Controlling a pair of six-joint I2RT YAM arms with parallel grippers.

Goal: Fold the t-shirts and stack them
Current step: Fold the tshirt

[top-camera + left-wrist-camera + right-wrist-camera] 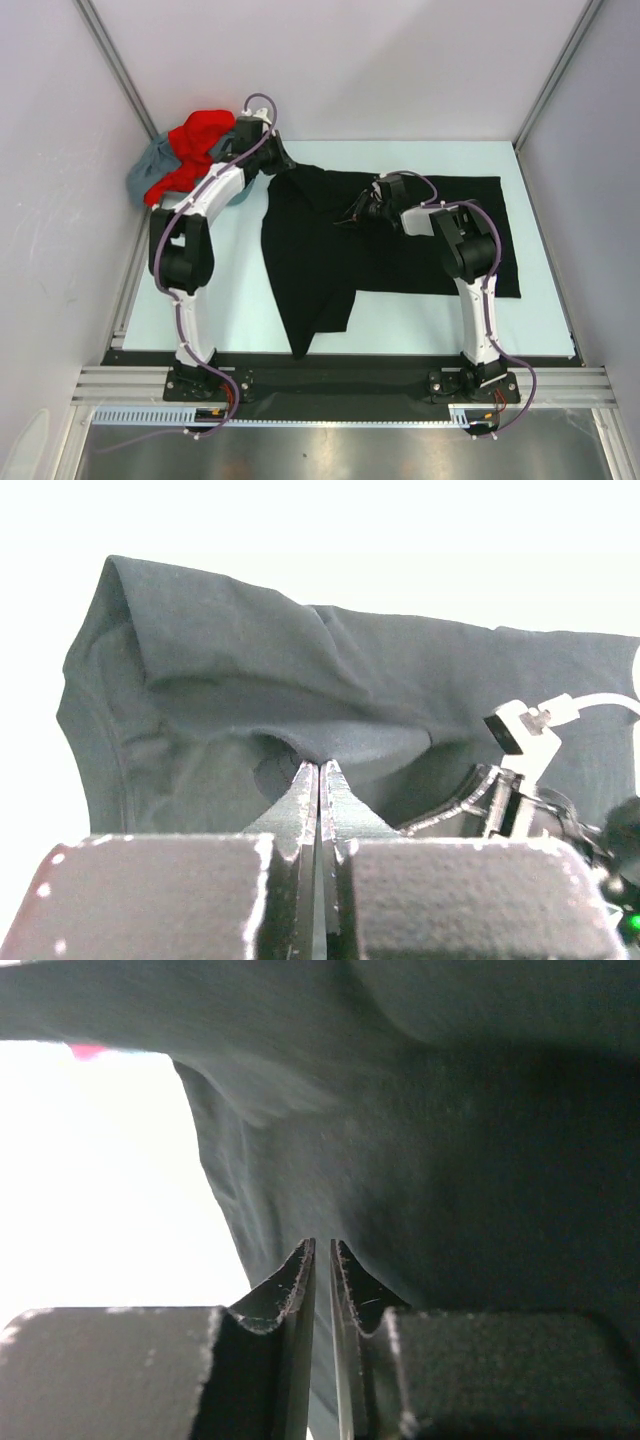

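Observation:
A black t-shirt (320,260) lies spread over the middle of the table, one part trailing toward the front edge. My left gripper (278,160) is at its far left corner. In the left wrist view the jaws (318,765) are pressed together on a raised fold of the black cloth (250,650). My right gripper (350,220) is low over the shirt's middle. Its jaws (322,1245) stand a sliver apart with black cloth (450,1160) between them. A red t-shirt (200,135) is heaped on a grey-blue t-shirt (150,170) in the far left corner.
The pale table (400,160) is boxed in by white walls at the left, back and right. A metal rail (330,385) runs along the front by both arm bases. The right arm's wrist (520,750) shows at the right of the left wrist view.

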